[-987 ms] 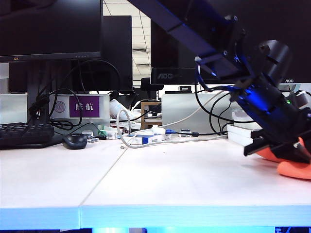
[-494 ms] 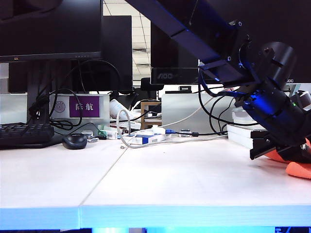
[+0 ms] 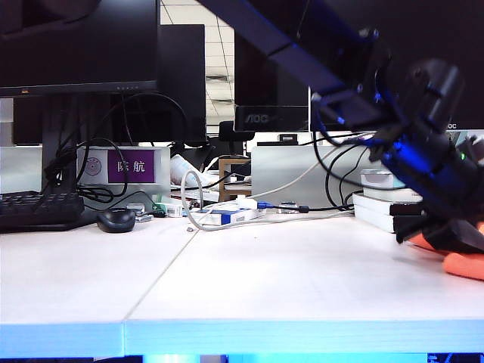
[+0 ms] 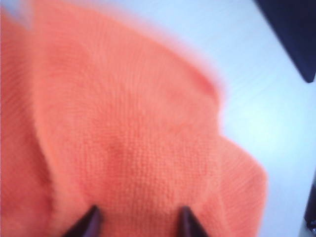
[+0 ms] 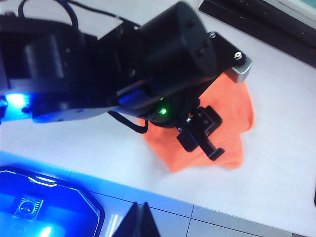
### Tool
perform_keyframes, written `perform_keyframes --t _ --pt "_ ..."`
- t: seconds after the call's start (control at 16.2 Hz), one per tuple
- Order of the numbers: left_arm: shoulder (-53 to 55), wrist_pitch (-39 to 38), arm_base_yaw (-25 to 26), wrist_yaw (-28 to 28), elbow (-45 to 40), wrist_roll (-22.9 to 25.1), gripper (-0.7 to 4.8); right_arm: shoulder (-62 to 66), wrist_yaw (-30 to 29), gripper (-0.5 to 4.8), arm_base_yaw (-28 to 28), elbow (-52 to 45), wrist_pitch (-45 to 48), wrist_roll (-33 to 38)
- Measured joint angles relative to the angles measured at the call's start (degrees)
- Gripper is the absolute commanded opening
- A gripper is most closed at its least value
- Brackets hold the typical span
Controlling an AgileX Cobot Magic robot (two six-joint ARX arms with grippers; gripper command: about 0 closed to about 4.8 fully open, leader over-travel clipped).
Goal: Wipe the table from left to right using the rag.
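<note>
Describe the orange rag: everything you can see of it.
The rag is a bright orange, fuzzy, knit-looking cloth, bunched in soft folds rather than spread flat. It lies on the white table at the far right of the exterior view, partly cut off by the frame edge. The left end effector sits directly over it, its two dark fingertips apart against the cloth; whether they pinch it cannot be told. The right end effector is shut and hangs apart from it, looking down on it.
</note>
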Motion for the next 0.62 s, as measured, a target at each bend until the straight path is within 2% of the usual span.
perform_keyframes --t 0.31,0.43,0.56,0.62 --pt "0.74 -6.51 0.96 1.86 7.58 1.01 2.0 0.02 3.17 -0.04 0.0 0.0 0.0 0.0" --pt "0.68 -10.23 0.94 3.48 11.34 1.55 3.22 -0.09 3.87 -0.04 0.0 0.0 0.0 0.0" --pt "0.68 -12.7 0.98 3.74 14.05 2.49 3.79 -0.61 4.28 -0.04 0.0 0.0 0.0 0.0" --pt "0.68 -13.94 1.01 4.15 15.47 2.84 3.91 -1.33 5.22 -0.04 0.0 0.0 0.02 -0.02"
